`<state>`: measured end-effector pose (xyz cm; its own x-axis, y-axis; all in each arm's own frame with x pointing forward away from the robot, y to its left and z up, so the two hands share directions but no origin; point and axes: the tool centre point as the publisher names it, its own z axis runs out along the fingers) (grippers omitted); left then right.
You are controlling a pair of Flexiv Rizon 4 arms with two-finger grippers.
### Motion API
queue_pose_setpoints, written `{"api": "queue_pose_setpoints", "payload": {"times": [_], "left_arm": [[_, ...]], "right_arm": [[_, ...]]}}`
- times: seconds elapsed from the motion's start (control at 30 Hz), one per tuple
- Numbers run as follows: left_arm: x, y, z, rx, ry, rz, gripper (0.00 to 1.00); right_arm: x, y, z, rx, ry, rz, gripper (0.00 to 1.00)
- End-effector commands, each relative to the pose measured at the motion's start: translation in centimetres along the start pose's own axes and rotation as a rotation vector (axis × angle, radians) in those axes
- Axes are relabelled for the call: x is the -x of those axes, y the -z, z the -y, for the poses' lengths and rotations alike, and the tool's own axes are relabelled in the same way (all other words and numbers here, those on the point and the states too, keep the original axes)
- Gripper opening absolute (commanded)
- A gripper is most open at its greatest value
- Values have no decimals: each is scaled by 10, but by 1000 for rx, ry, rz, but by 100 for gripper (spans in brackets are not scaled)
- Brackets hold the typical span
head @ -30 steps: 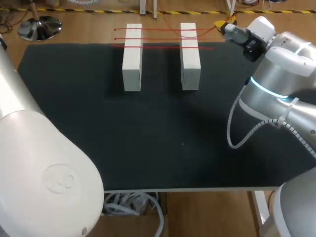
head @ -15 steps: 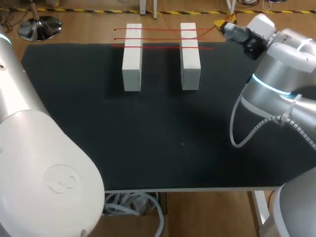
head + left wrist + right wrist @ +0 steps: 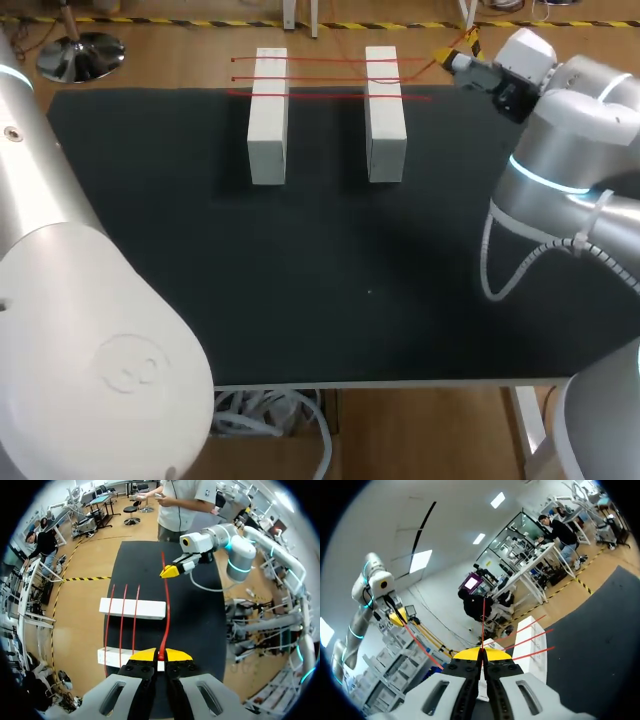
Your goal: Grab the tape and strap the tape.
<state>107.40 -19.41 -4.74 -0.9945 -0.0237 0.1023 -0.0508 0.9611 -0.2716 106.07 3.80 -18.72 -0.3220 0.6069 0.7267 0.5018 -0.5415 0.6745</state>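
**Left tool** [image 3: 161, 655]: fingers clenched, pinching a red tape [image 3: 165, 605] between the yellow tips.
**Right tool** [image 3: 481, 653]: also clenched on this tape, held above the far right corner of the tabletop [image 3: 300, 260].
The tape runs from one tool to the other, passing the ends of the left block [image 3: 268, 115] and right block [image 3: 385, 112], both white. Three red strands [image 3: 330, 78] lie across the far ends of both blocks.
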Motion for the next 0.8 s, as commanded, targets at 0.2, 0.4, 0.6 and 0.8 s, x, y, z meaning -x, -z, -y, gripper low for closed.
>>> {"api": "queue_pose_setpoints", "payload": {"times": [0.2,0.4,0.6,0.8], "left_arm": [[2,1,2,7,1,-5,0],[2,1,2,7,1,-5,0],[2,1,2,7,1,-5,0],[2,1,2,7,1,-5,0]], "right_arm": [[-15,-11,-10,-210,139,274,0],[-27,-14,-11,-333,172,337,0],[-38,-14,-11,-466,339,416,0],[-39,-12,-16,-553,513,532,0]]}}
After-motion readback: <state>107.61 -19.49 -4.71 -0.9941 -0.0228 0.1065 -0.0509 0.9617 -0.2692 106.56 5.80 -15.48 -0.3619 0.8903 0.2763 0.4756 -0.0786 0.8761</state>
